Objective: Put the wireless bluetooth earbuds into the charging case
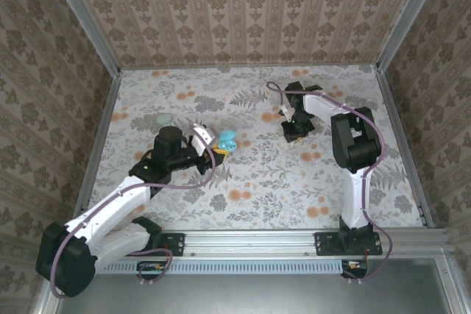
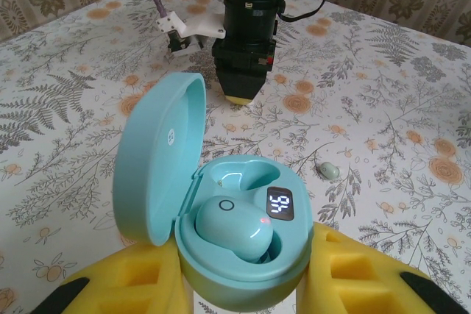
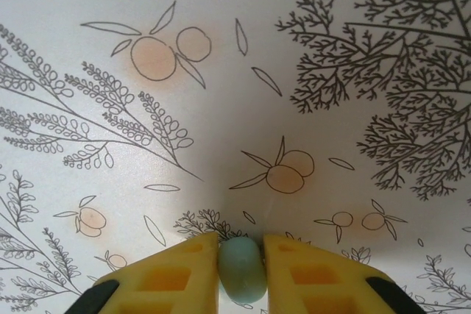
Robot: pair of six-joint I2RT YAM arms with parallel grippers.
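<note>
My right claw point(image 3: 241, 240) is pinching an earbud point(image 3: 241, 273), a small pale teal bud. Both yellow pads point(image 3: 184, 270) are pressing against its sides, with only the bud's width between them. The claw is pointing straight down, low over the floral tablecloth point(image 3: 221, 108) a little right of the middle of the table, and I cannot tell whether the bud is touching the cloth. My left claw point(image 2: 239, 295) is gripping the charging case point(image 2: 250, 277) from both sides, its yellow fingers point(image 2: 346, 270) hugging the lower shell. It is holding the case a little left of the middle of the table, well apart from the right claw. The case is sitting open, its lid point(image 2: 158, 159) standing up on the left in the left wrist view. The other earbud point(image 2: 235, 229) is lying in the near socket, showing a small ring mark and a red dot of light, while the far socket point(image 2: 239, 176) is showing its glossy hollow. Beside the sockets a dark display point(image 2: 278, 204) is glowing with white digits that I am reading, as far as I can make out, as 84. A tiny round mark inside the lid is too small for me to read. From above, a pale mint oval thing point(image 1: 163, 119) is lying on the cloth just beyond my left arm's wrist.
</note>
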